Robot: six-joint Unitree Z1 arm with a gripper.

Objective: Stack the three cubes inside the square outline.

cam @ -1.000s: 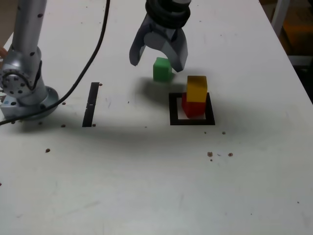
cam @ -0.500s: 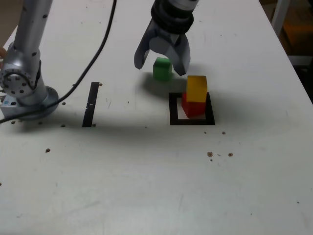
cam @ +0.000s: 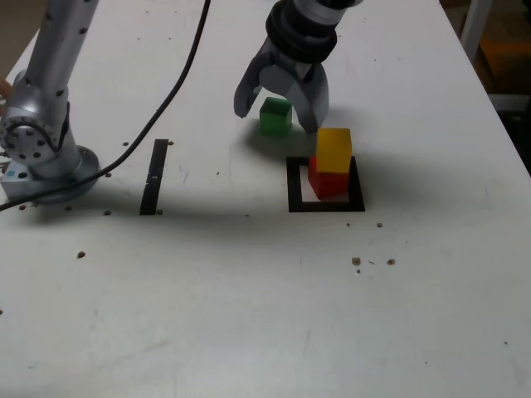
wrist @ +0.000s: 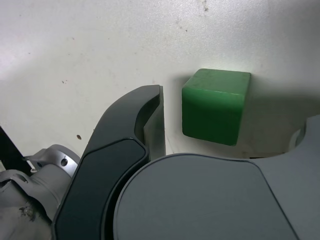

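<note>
The green cube rests on the white table, just beyond the square outline in the exterior view. My gripper is open and straddles the green cube, one finger on each side, not touching it. In the wrist view the green cube sits between the dark finger and the edge of the other finger. Inside the outline the yellow cube is stacked on the red cube.
A thin black tape strip lies at the exterior view's left. The arm's base and a black cable stand at the far left. Small dark crumbs dot the table.
The gripper has moved toward the exterior view's right and lowered around the green cube, its fingers now straddling it. The cubes have not moved.
</note>
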